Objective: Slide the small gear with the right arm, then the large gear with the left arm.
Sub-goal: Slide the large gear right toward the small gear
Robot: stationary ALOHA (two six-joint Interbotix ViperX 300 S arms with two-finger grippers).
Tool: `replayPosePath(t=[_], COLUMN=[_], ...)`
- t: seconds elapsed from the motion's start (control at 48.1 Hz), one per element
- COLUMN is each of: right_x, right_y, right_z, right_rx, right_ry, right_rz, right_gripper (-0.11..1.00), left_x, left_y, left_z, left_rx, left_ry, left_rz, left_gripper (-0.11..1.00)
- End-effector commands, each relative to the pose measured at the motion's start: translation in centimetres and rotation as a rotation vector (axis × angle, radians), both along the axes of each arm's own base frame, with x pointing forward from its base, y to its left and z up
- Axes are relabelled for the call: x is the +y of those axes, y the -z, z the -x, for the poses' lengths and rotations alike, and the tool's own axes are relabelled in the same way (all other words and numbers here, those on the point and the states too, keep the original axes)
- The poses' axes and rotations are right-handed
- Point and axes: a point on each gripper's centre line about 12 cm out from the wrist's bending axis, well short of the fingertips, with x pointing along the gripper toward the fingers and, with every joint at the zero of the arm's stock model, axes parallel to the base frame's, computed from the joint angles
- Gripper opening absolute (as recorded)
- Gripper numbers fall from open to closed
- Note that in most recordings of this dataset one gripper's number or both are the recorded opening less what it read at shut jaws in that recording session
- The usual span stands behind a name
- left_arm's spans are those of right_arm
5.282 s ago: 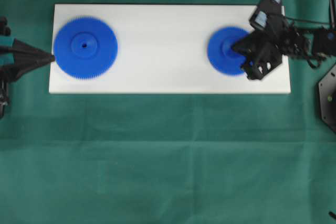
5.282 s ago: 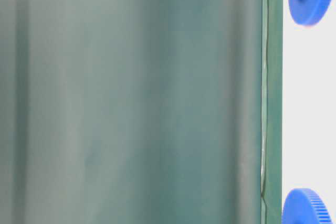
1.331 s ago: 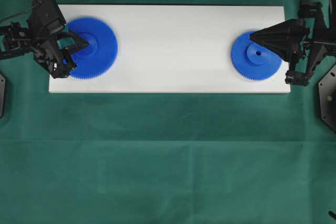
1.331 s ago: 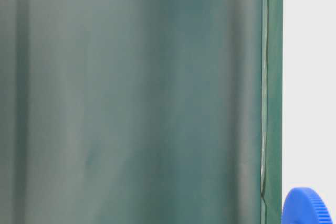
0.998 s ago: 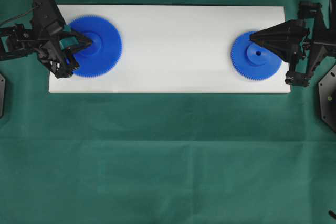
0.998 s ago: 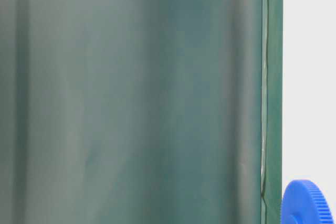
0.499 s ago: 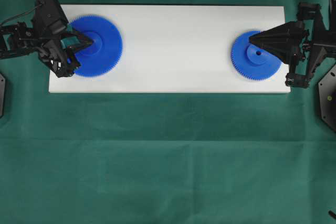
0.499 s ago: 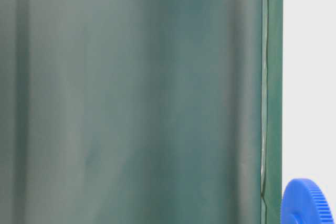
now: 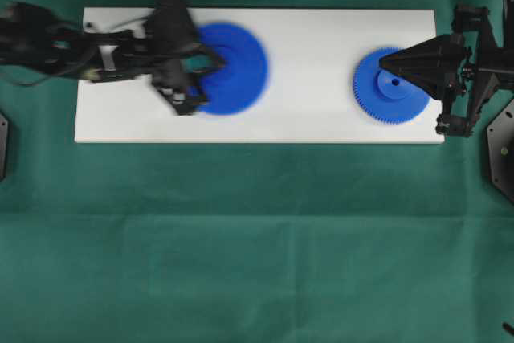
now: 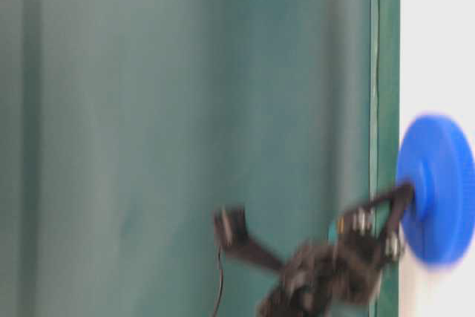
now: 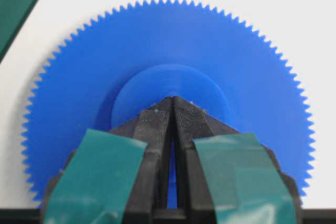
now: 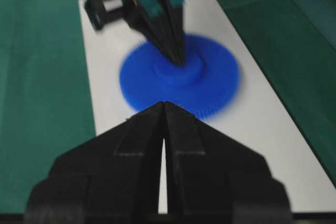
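Observation:
The large gear (image 9: 241, 70) lies on the white board (image 9: 305, 118), left of its middle and motion-blurred. My left gripper (image 9: 217, 60) is shut, its teal-taped tips resting on the gear's raised hub (image 11: 173, 80). The same gear (image 11: 173, 35) has my left gripper (image 11: 172, 98) pointing at its centre. The small gear (image 9: 397, 90) rests near the board's right end. My right gripper (image 9: 382, 60) is shut, its point over that gear's upper-left rim. From the right wrist, my right gripper (image 12: 164, 103) faces the large gear (image 12: 215, 85) and the left gripper (image 12: 176, 59).
Green cloth (image 9: 257, 238) surrounds the board on all sides. A black base plate (image 9: 502, 150) sits off the board's right end. In the table-level view the large gear (image 10: 441, 183) and the blurred left arm (image 10: 326, 269) stand by the board's edge.
The left arm has swept right along the board, carrying the large gear from the left end to left of the middle. The right arm has risen and the small gear has shifted a little to the right.

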Motion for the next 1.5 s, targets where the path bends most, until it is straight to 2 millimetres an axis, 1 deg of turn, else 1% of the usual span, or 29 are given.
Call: replayPosePath(t=[0.0,0.062,0.083,0.25,0.333,0.437,0.561,0.645,0.811,1.164,1.476], right_x=[0.0,0.0,0.0,0.0,0.1,0.1,0.1,0.2,0.2,0.3,0.3], right_y=[-1.0,-1.0,-1.0,-1.0,-0.9,-0.7,-0.4,-0.3,-0.4,-0.3,-0.5], right_z=[-0.4,-0.4,-0.4,-0.4,-0.4,-0.3,-0.1,0.0,0.1,0.2,0.4], right_rx=[-0.031,-0.032,-0.032,-0.031,-0.029,-0.025,-0.018,-0.015,-0.023,-0.021,-0.031], right_ry=[-0.007,-0.009,-0.009,-0.009,-0.009,-0.009,-0.009,-0.009,-0.009,-0.009,-0.009], right_rz=[0.005,0.007,0.007,0.007,0.006,0.005,0.003,0.002,0.006,0.003,0.007], right_gripper=[0.5,0.5,0.5,0.5,0.5,0.5,0.5,0.5,0.5,0.5,0.5], left_x=[-0.6,-0.7,-0.6,-1.0,-1.1,-0.9,-0.9,-1.0,-1.2,-1.3,-1.5], left_y=[0.1,-0.3,-0.5,-0.9,-1.0,-1.0,-1.1,-1.1,-0.9,-0.6,-0.5], left_z=[-3.2,-5.5,-6.6,-11.8,-13.6,-14.8,-14.7,-14.2,-13.5,-13.0,-12.0], left_rx=[-0.011,-0.037,-0.046,-0.061,-0.052,-0.025,-0.013,-0.007,0.008,0.021,0.037], left_ry=[0.039,0.052,0.056,0.088,0.099,0.101,0.102,0.102,0.101,0.1,0.1], left_rz=[-0.006,-0.011,-0.012,-0.016,-0.015,-0.008,-0.006,-0.004,0.001,0.005,0.009], left_gripper=[0.0,0.0,0.0,0.0,0.0,0.0,0.0,0.0,0.0,0.0,0.0])
